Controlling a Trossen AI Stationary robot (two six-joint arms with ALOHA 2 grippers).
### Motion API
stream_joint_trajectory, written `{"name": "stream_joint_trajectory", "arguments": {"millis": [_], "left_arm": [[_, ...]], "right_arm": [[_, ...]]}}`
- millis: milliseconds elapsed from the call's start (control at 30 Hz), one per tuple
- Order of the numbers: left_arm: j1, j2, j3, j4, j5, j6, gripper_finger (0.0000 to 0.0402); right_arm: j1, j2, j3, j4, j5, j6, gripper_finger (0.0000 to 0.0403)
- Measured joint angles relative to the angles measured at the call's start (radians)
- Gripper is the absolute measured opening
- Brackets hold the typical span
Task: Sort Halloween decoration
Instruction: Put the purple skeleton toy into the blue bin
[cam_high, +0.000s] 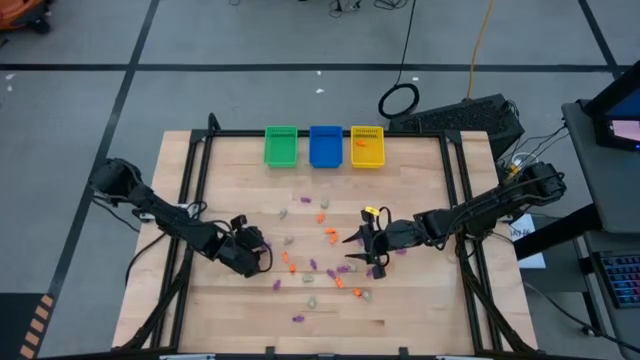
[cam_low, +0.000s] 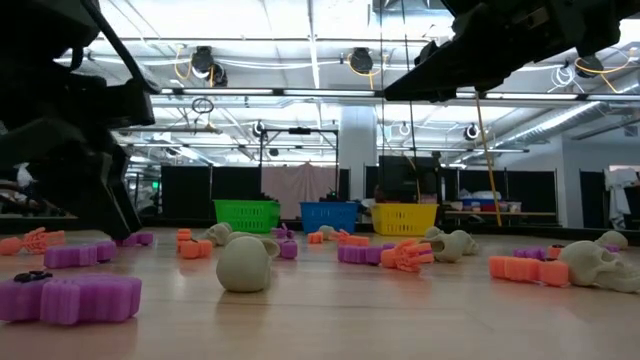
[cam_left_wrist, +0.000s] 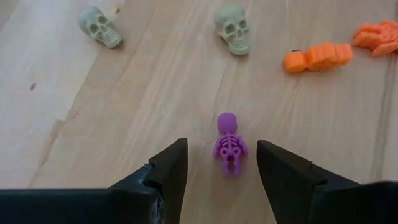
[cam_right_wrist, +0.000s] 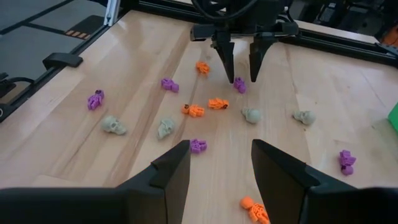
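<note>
left gripper (cam_left_wrist: 219, 163) low over the table's left half, jaws parted, nothing in them. between the two dark fingers (cam_left_wrist: 168, 171) lies a purple skeleton (cam_left_wrist: 229, 144), flat on the wood, touching neither finger. its long axis runs straight out from the wrist, head end away, legs toward the gap. so the fingers stand either side of its narrow width, not across its length. sits slightly nearer one finger than the other, but within the gap. judgement: the coming move is a short drop and a squeeze; little turning needed, since the jaws already bracket the ribs side to side.

farther out from that gripper: two pale skulls (cam_left_wrist: 232, 27) beyond the skeleton, well apart from it, and an orange piece (cam_left_wrist: 317, 56) off to one side. none close enough to be caught in the closing, i'd guess.

right gripper (cam_high: 360, 250) hovers right of centre over the scatter, jaws apart and empty; a purple trinket (cam_right_wrist: 198, 146) lies on the boards just ahead of its fingers, not between them. the left arm is plainly the nearer one to the skeleton.

the rest of the decoration (cam_high: 322, 236) is strewn over the middle of the table (cam_high: 420, 300). green, blue and yellow bins (cam_high: 324, 146) line the far edge, well away from both grippers; something orange shows in the yellow one.
</note>
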Motion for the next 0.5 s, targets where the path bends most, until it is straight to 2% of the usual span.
{"name": "stream_joint_trajectory", "arguments": {"millis": [333, 500], "left_arm": [[0.0, 0.05, 0.001, 0.054, 0.003, 0.0, 0.0186], [-0.001, 0.065, 0.002, 0.075, 0.009, 0.0, 0.0144]], "right_arm": [[0.0, 0.0, 0.0, 0.002, 0.0, 0.002, 0.0159], [0.0, 0.0, 0.0, 0.003, 0.0, 0.003, 0.0159]]}}
